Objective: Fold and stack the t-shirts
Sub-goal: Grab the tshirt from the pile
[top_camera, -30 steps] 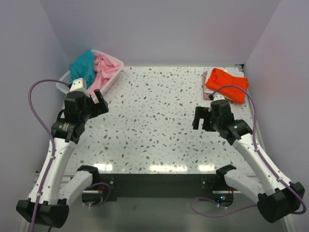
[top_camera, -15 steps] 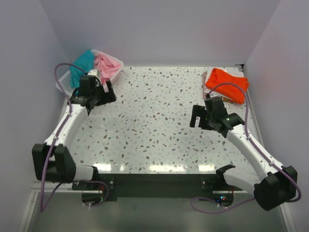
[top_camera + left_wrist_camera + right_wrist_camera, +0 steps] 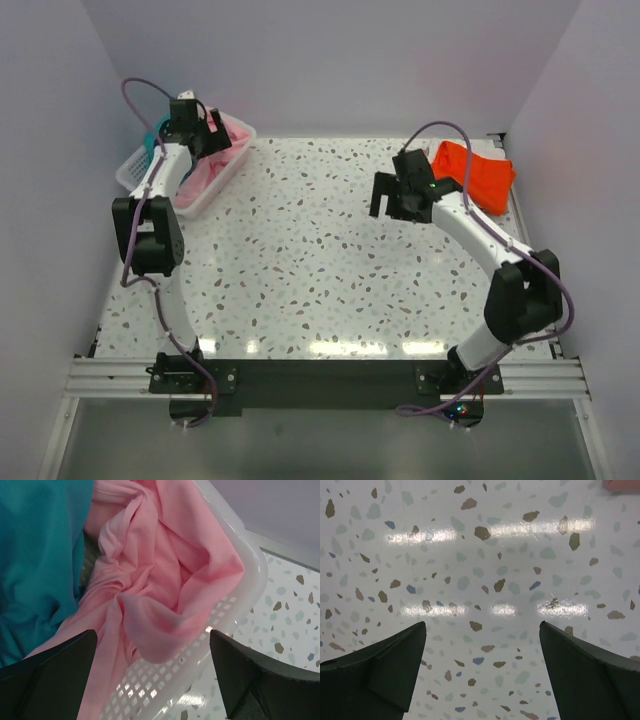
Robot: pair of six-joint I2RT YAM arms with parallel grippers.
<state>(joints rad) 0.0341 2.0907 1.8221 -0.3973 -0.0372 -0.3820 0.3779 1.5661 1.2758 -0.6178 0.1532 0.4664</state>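
A light pink t-shirt (image 3: 150, 590) lies crumpled in the white lattice basket (image 3: 240, 595), with a teal t-shirt (image 3: 35, 555) bunched beside it on the left. My left gripper (image 3: 152, 645) hangs open just above the pink cloth and the basket's near rim, holding nothing. In the top view this gripper (image 3: 205, 135) is over the basket (image 3: 215, 185) at the far left. A bright orange t-shirt (image 3: 480, 172) lies at the far right of the table. My right gripper (image 3: 395, 200) is open and empty, over bare tabletop (image 3: 481, 630) just left of the orange shirt.
The speckled tabletop (image 3: 310, 250) stretches between the basket and the orange t-shirt. Pale walls close in the back and both sides. The right arm's purple cable (image 3: 440, 130) loops above the orange shirt.
The left arm has stretched out from the table's left side to above the basket. The right gripper has moved farther away and leftward, alongside the orange shirt. Both grippers stayed open.
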